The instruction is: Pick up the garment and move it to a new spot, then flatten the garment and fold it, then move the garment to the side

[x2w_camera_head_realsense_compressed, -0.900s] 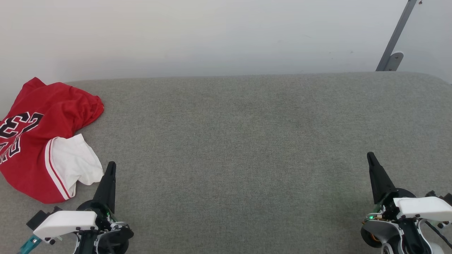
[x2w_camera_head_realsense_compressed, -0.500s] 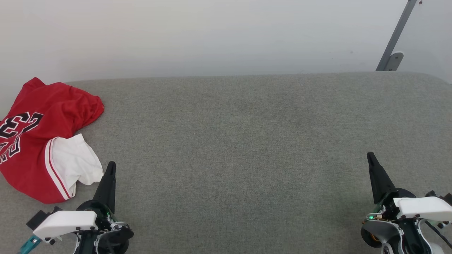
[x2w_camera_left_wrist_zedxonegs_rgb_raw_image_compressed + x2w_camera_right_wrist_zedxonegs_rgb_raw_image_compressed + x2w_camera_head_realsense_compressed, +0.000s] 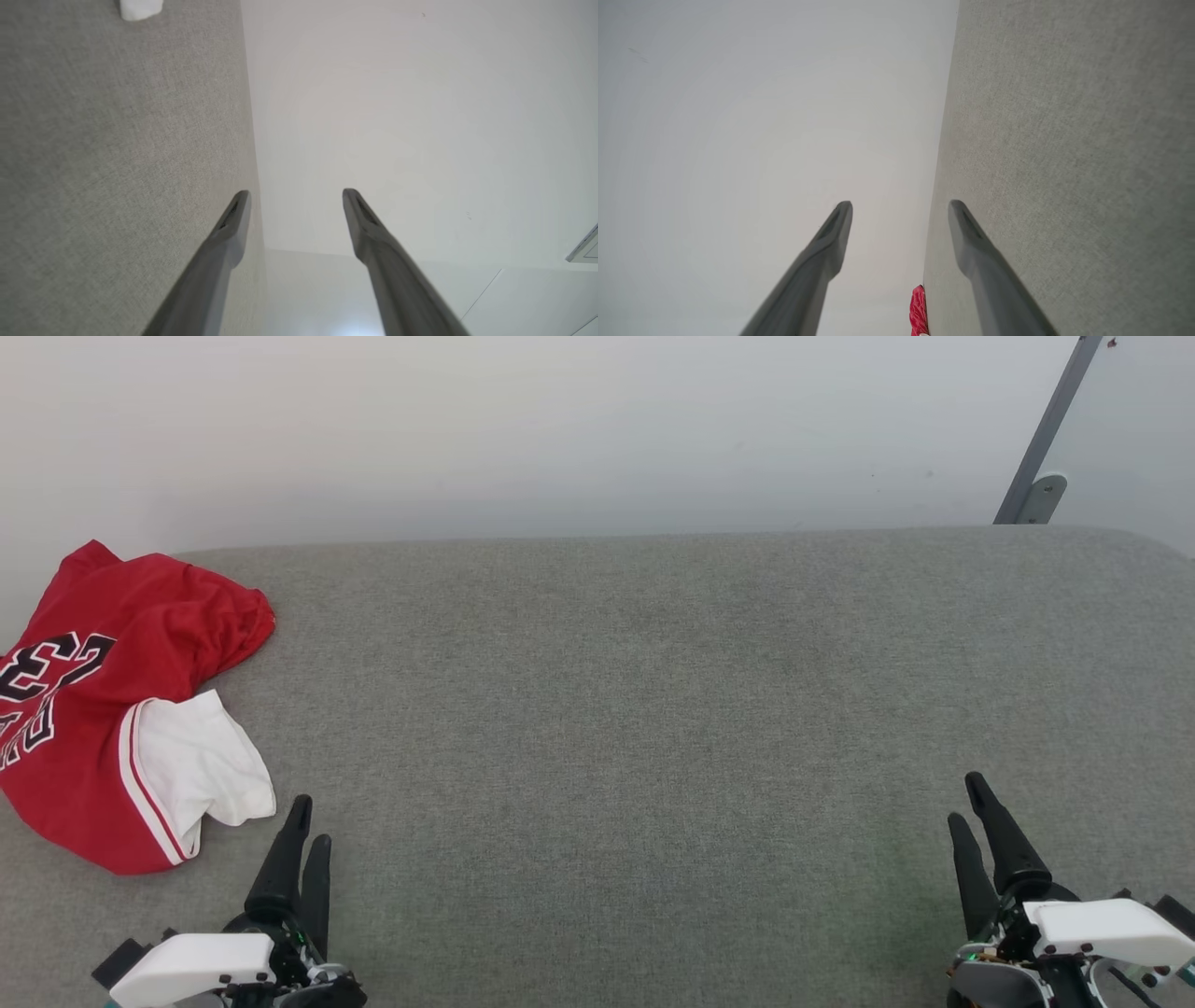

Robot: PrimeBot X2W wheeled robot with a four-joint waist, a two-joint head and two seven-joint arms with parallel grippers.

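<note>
While the left fingers [image 3: 283, 863] stand wide over the bench [image 3: 653, 709], the crumpled shirt [image 3: 112, 644] lies just beyond them, untouched. Only half open stand the right fingers [image 3: 1002, 840]; the shirt is well apart from them.

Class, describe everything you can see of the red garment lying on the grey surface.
The garment is a red jersey-style shirt of soft-looking cloth, with black white-outlined characters and a white sleeve edged in red-and-white stripes. It lies crumpled at the far left of the grey fabric surface, its top by the pale wall, cut off by the head view's left edge. The left gripper sits just short of the sleeve, not touching it.
</note>
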